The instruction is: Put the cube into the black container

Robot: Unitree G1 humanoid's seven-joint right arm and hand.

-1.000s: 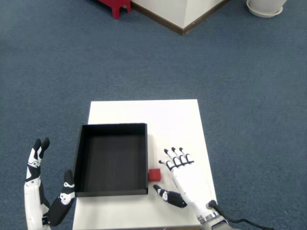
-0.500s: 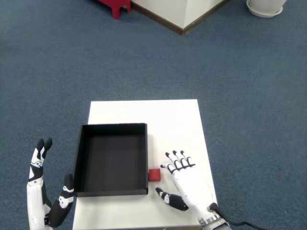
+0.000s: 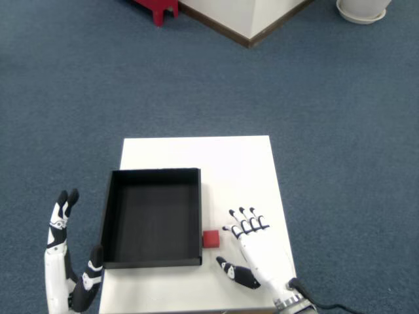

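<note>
Red cube point(image 3: 211, 239) sits on the desk point(image 3: 236, 163) just outside the black container point(image 3: 153, 218) right wall, near the front edge. Right hand point(image 3: 259, 252) beside cube, fingers point(image 3: 243, 218) spread, holding nothing; wrist cut off at frame bottom.

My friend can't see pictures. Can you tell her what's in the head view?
A small red cube sits on a white table, just outside the right wall of an empty black container. The robot's right hand is open beside the cube, not touching it, and its left hand is raised off the table's left edge, above blue carpet.
</note>
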